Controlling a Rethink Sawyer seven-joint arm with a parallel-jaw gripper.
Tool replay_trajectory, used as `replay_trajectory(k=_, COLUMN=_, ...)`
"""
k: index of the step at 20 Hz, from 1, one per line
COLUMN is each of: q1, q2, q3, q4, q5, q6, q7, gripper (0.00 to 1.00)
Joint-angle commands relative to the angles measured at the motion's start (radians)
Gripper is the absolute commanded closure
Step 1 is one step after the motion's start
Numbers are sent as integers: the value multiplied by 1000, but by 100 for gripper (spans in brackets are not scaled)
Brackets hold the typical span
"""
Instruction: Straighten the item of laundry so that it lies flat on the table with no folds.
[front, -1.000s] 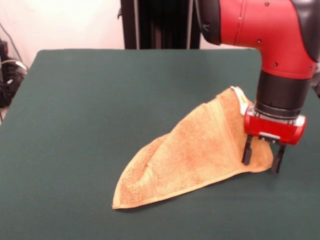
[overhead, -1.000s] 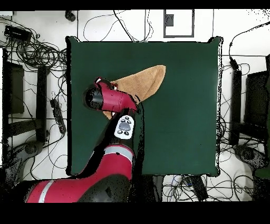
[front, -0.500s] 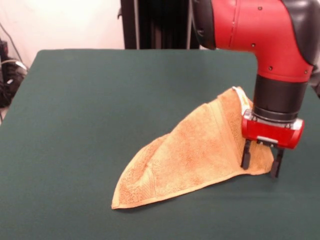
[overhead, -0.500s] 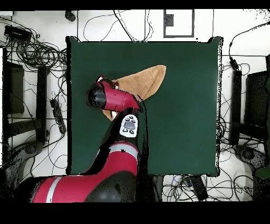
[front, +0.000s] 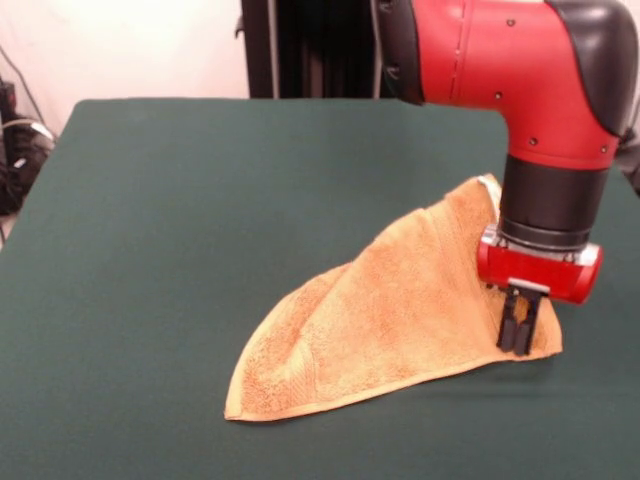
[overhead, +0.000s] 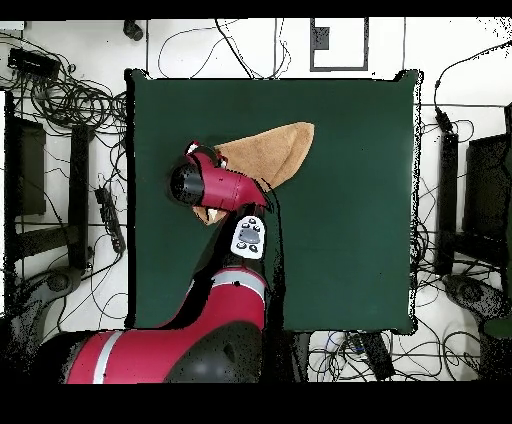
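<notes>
The gripper (front: 519, 335) is pinching the towel (front: 390, 320) at its right corner (jaws pressed together on the cloth), with the folded length trailing down-left across the table (front: 180, 200).

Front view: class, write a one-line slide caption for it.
Gripper shut on the folded orange towel's corner, on the green table.

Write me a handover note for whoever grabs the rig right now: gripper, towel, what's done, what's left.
Gripper: shut on the towel, pinching its corner at table level, front view's right.
Towel: folded over into a long wedge on the green table, point toward the front view's lower left.
Done: corner gripped only.
Left: probably lift or drag that corner to open the fold, then spread the towel flat.
</notes>
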Motion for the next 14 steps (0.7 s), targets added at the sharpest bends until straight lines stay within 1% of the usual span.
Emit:
replay_trajectory(k=1, q1=16, q2=115, q3=122, q4=15, q5=22, q6=-34, q7=177, gripper=100)
replay_trajectory(k=5, q1=-18, q2=102, q3=162, q4=32, q5=4, q6=-31, q7=156, gripper=100)
replay_trajectory(k=9, q1=-33, q2=90, q3=174, q4=43, q5=0, q6=-45, q7=160, gripper=100)
replay_trajectory(k=10, q1=-34, q2=79, q3=173, q4=51, q5=-2, q6=-41, q7=160, gripper=100)
replay_trajectory(k=13, q1=3, q2=77, q3=116, q4=41, q5=17, q6=-5, q7=176, gripper=100)
replay_trajectory(k=14, q1=6, q2=79, q3=115, q4=41, q5=22, q6=-2, q7=181, gripper=0)
